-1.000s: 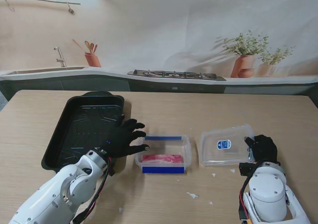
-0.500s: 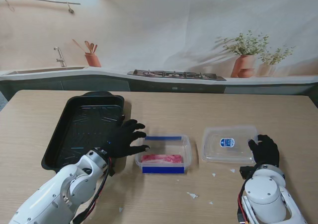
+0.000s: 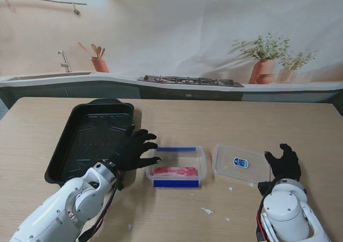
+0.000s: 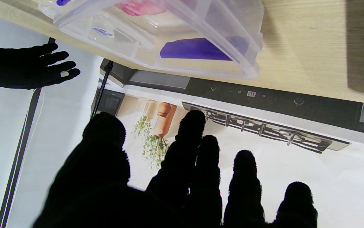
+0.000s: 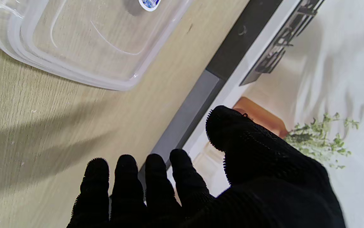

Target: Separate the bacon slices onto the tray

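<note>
On table: 1 tray (image 3: 64,145) | 1 bacon box (image 3: 199,161) | 1 lid (image 3: 228,164) | both hands spread, empty: left hand (image 3: 131,151), right hand (image 3: 283,164)

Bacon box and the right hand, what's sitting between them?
The clear lid lies flat between the bacon box and the right hand, seen in the stand view.

Lid (image 3: 241,163): clear, blue round label. One second ago tilted, its right edge raised in the right hand (image 3: 284,163); half a second ago still raised off the table (image 3: 300,129), touching the fingertips; now flat, shifted leftward, just clear of the hand.

Right hand: formerly curled on the lid's edge; now released, fingers spread, drawn slightly nearer to me, beside the lid's right edge.
</note>
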